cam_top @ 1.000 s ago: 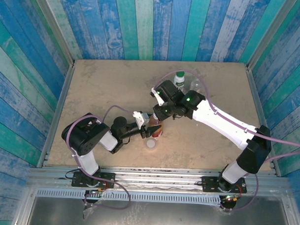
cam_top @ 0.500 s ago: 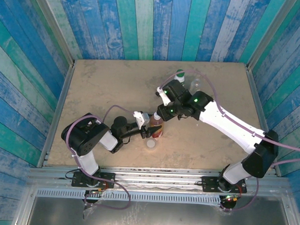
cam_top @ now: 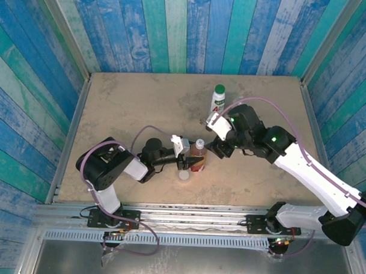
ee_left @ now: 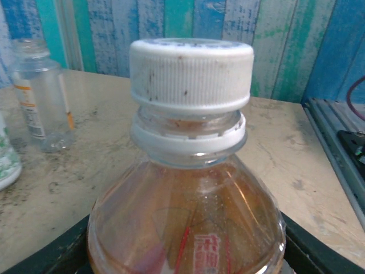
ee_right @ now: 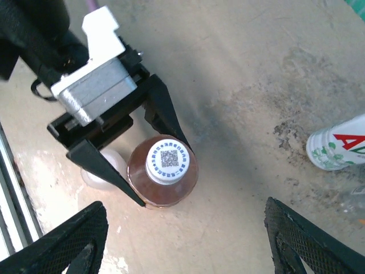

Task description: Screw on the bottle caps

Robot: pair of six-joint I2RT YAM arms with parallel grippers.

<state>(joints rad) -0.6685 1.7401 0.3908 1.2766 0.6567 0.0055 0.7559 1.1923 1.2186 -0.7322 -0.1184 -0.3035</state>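
So the left pincer (cam_top: 193,164) is clamped around the belly of the amber drink bottle (ee_left: 185,228), pinning it upright on the surface (cam_top: 130,111). I'd guess that's so it can't spin while a cap gets twisted. Its white ribbed cap (ee_left: 191,74) sits on the neck but isn't fully screwed down. The right pincer (ee_right: 185,245) hovers just above, spread open, gripping nothing. A pale cap (cam_top: 183,174) lies loose beside the bottle, probably meant for the clear bottle (ee_left: 40,97).

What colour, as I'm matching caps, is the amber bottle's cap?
The cap is white, clearest in the left wrist view.
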